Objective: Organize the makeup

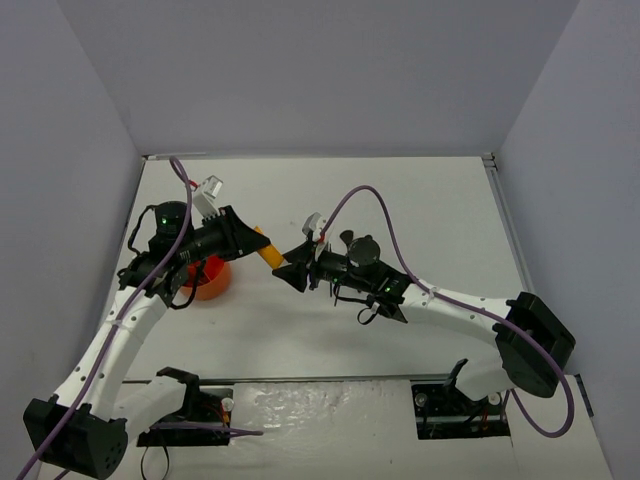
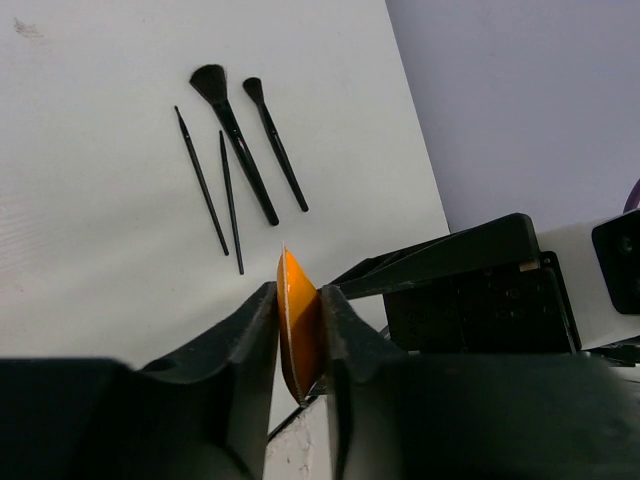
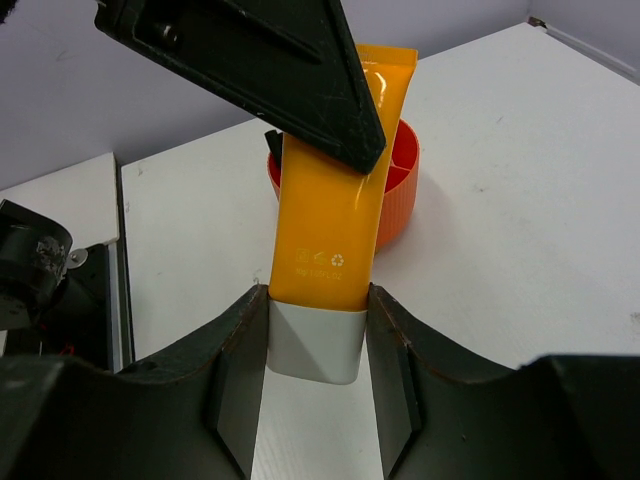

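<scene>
The orange-white tube [image 1: 267,250] hangs in the air between both arms, over the table's middle-left. My left gripper [image 2: 298,296] is shut on the tube's [image 2: 300,335] flat crimped orange end. My right gripper [image 3: 318,296] is shut on the white cap end of the tube [image 3: 325,210]. A black finger [image 3: 300,90] of the left gripper covers the tube's upper part in the right wrist view. Several thin black brushes and pencils [image 2: 236,150] lie side by side on the white table, beyond the left gripper.
The round orange divided tub [image 1: 207,278] stands on the table under the left arm, and its rim [image 3: 402,190] shows just behind the tube. The right gripper's black body [image 2: 470,285] crowds the right of the left wrist view. Grey walls enclose the table.
</scene>
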Controlling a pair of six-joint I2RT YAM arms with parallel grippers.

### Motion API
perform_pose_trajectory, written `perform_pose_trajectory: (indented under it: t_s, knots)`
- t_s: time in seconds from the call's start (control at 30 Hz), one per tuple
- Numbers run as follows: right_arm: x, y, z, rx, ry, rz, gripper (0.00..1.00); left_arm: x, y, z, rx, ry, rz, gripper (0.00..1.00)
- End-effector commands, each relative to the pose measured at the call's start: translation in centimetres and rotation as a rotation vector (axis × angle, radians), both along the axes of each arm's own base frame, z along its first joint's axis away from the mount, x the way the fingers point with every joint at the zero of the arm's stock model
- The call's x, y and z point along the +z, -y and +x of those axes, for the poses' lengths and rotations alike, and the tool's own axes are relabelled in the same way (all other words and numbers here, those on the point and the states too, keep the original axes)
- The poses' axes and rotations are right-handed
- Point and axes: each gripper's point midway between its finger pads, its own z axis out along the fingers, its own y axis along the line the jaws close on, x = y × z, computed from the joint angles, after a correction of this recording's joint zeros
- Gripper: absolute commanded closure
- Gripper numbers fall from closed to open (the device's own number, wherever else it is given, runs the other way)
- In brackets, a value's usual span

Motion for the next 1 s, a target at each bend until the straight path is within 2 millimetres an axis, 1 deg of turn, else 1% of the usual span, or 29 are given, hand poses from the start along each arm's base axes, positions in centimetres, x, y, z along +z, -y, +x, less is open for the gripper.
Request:
perform_pose_trajectory:
  t_s: [0.0,0.07,0.1,0.13,0.17,0.2,0.27,0.33,0.4,0.5,0.63,0.7,0.77,0.83,0.87,0.9,0.93,0.97]
  knots:
    - [5.1,-0.1,-0.5,0.014,0.109,0.135,0.81,2.2,0.3,0.6,-0.007,0.093,-0.023,0.91]
    - [5.0,0.0,-0.3,0.005,0.109,0.134,0.75,2.0,0.2,0.6,-0.003,0.095,-0.013,0.95]
    - [5.0,0.0,-0.3,0.001,0.109,0.134,0.71,1.9,0.1,0.6,-0.001,0.096,-0.007,0.97]
    - [4.9,0.1,-0.2,-0.002,0.109,0.133,0.63,1.8,0.0,0.6,0.003,0.097,0.001,0.99]
    - [4.8,0.1,-0.1,-0.005,0.108,0.13,0.51,1.8,-0.1,0.7,0.012,0.102,0.012,0.99]
    - [4.7,0.2,-0.1,-0.01,0.107,0.124,0.43,1.7,-0.4,0.8,0.02,0.103,0.025,1.0]
    - [4.5,0.4,0.1,-0.026,0.105,0.113,0.3,1.4,-0.9,0.9,0.042,0.106,0.065,1.0]
    - [4.7,0.9,0.5,-0.054,0.109,0.106,0.18,1.1,-2.0,1.5,0.085,0.127,0.131,1.0]
    - [4.3,1.7,1.1,-0.094,0.096,0.087,0.15,0.8,-3.2,1.9,0.133,0.133,0.202,1.0]
    - [4.4,3.2,1.8,-0.168,0.095,0.075,0.11,0.4,-5.4,3.0,0.216,0.158,0.323,1.0]
    - [3.7,6.0,2.9,-0.276,0.093,0.026,0.09,0.3,-8.6,4.6,0.35,0.177,0.472,1.0]
    - [3.3,7.0,3.1,-0.304,0.094,0.008,0.08,0.4,-9.6,5.1,0.391,0.189,0.517,1.0]
    - [3.0,8.5,3.4,-0.345,0.093,0.006,0.08,0.6,-10.6,5.7,0.434,0.197,0.561,1.0]
    - [2.7,9.9,3.8,-0.386,0.083,0.004,0.08,0.2,-11.1,6.1,0.455,0.194,0.589,1.0]
    - [2.5,10.3,3.9,-0.398,0.078,-0.001,0.08,0.0,-11.4,6.3,0.47,0.194,0.601,1.0]
    - [2.4,11.2,4.2,-0.424,0.072,0.003,0.08,-0.2,-11.7,6.4,0.483,0.192,0.614,1.0]
    - [2.5,11.6,4.1,-0.431,0.072,0.012,0.08,-0.5,-11.9,6.6,0.493,0.188,0.622,1.0]
    - [2.2,12.0,4.3,-0.442,0.064,0.012,0.08,-0.6,-12.0,6.8,0.499,0.188,0.627,1.0]
